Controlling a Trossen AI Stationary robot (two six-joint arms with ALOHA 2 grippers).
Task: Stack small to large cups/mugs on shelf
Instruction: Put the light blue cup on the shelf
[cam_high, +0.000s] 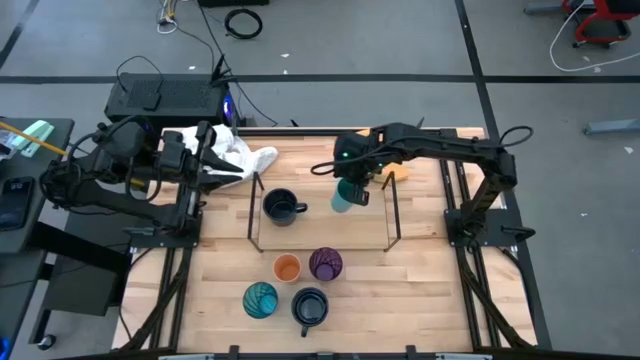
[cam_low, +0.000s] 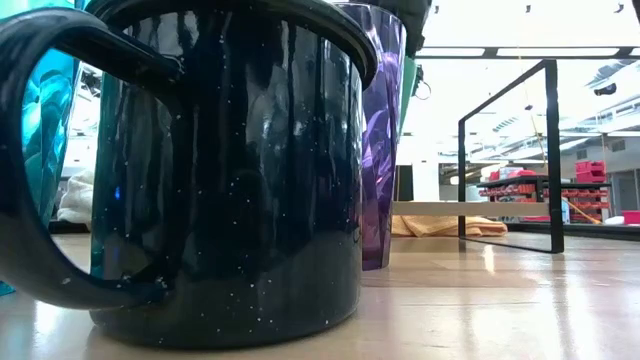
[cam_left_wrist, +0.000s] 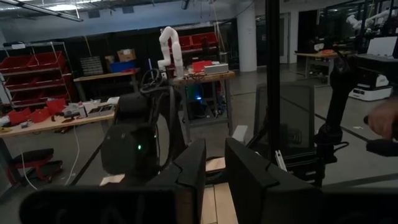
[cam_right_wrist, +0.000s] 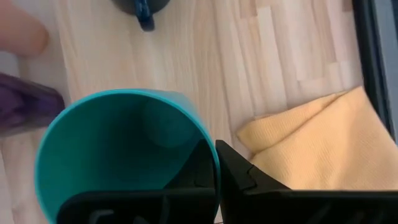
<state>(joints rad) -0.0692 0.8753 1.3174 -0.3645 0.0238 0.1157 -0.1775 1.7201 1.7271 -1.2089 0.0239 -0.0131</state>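
My right hand (cam_high: 352, 192) is pinching the teal cup (cam_high: 343, 197) by its rim over the shelf (cam_high: 322, 236). My left hand (cam_left_wrist: 214, 180) sits slightly open, holding nothing, at the table's (cam_high: 420, 290) back left.

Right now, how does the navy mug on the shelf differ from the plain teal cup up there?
The navy mug stands free on the shelf; the teal cup is pinched by its rim in the right pincer. The navy mug has a handle and is dark; the teal cup is handleless and bright. Both sit mouth up.

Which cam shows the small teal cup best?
Right wrist view: the small teal cup fills the frame, open mouth visible, rim pinched by the right end effector. High view shows it small. Low and left wrist views don't show it clearly.
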